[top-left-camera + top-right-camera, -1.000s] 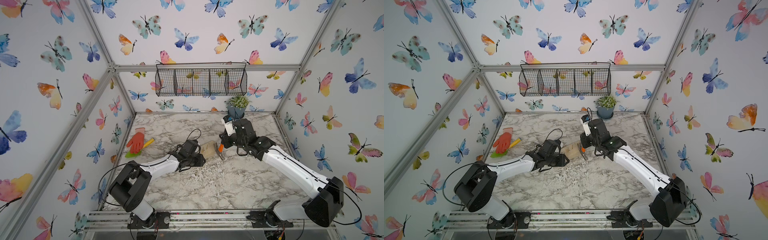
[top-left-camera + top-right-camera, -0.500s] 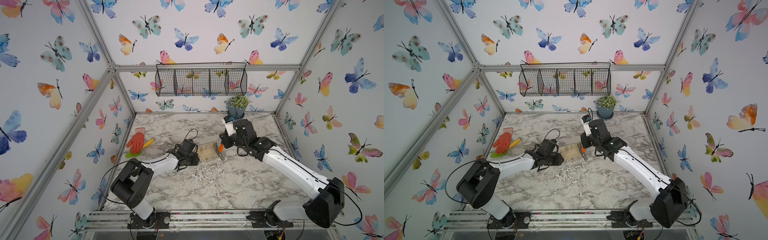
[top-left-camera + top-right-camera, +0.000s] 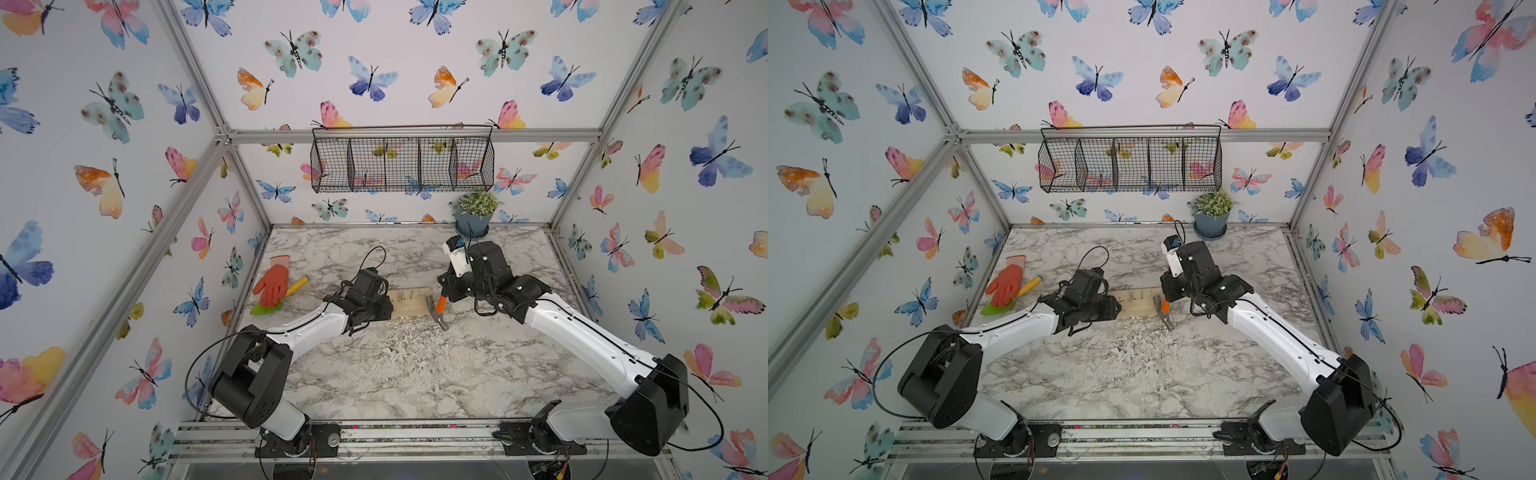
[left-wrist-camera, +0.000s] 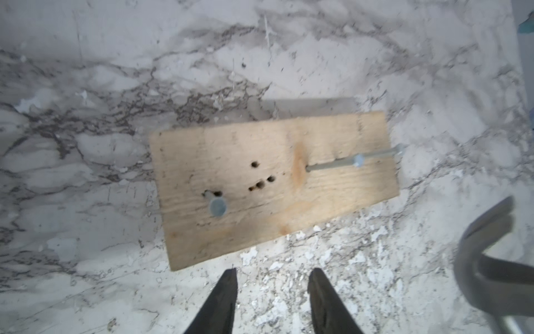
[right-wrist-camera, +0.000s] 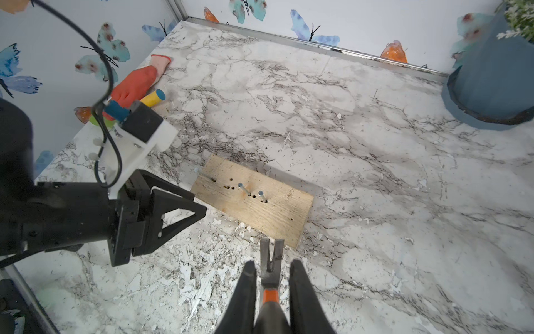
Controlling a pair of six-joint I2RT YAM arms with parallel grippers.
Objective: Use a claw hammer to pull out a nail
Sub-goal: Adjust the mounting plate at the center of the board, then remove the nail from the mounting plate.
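Observation:
The claw hammer has a silver claw head, an orange neck and a black handle. My right gripper is shut on its handle just behind the neck. The claw points at the near corner of a small wooden board, a little short of it. In both top views the hammer hangs at the board's right end. Nails stand up out of the board. My left gripper is open and empty, low over the table beside the board; one nail is nearest it.
An orange glove lies on a yellow-handled green tool at the table's left edge. A potted plant stands at the back right. A wire basket hangs on the back wall. The marble tabletop is chipped near the board.
My left gripper has drawn back slightly to the left, uncovering more of the board's left end. The right arm and the hammer have barely moved.

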